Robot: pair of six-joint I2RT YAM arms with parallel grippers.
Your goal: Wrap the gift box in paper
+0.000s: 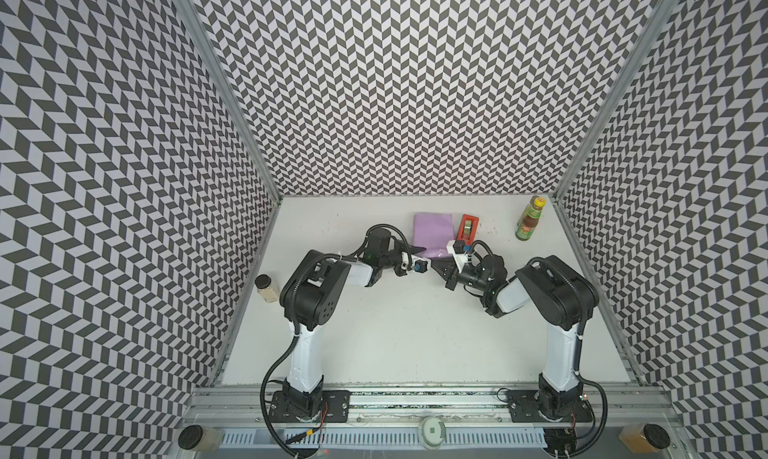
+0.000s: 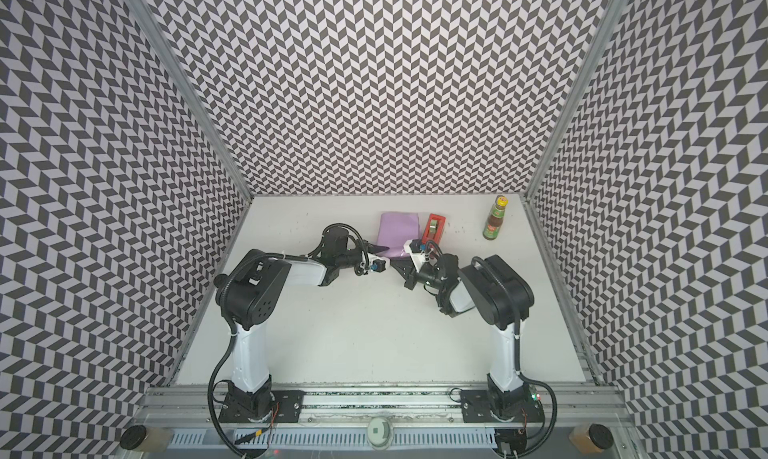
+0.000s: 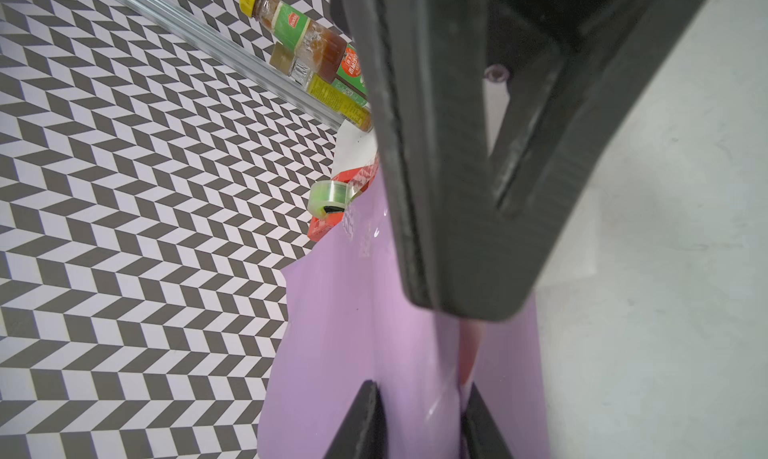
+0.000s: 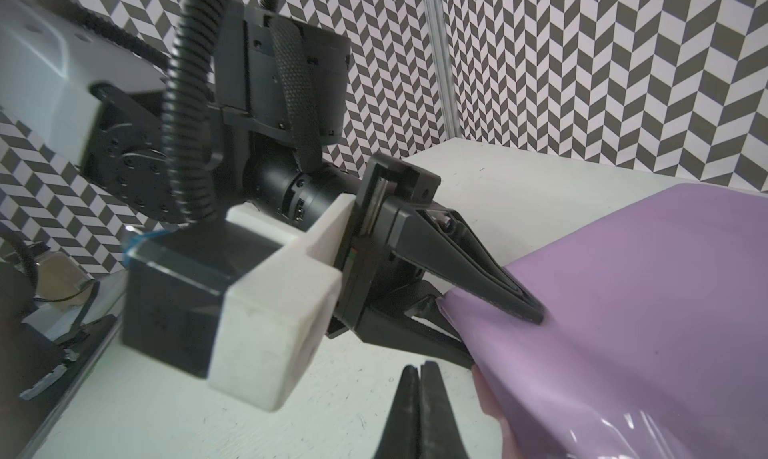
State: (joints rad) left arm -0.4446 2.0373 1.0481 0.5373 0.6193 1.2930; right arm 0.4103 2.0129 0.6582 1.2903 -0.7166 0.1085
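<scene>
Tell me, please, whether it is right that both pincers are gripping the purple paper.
Not quite: only the left pincer grips the paper. The right pincer is shut on nothing, beside the paper, as the right wrist view shows.

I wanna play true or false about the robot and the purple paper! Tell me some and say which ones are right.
1. The paper shows its purple side on top. True.
2. In both top views the red tape dispenser sits left of the paper. False: it sits just right of it.
3. The left fingers have the paper's edge between them. True.
4. The right fingers are wide open. False: they are pressed together.
5. The sauce bottle lies on its side. False: it stands upright near the far right corner.
</scene>
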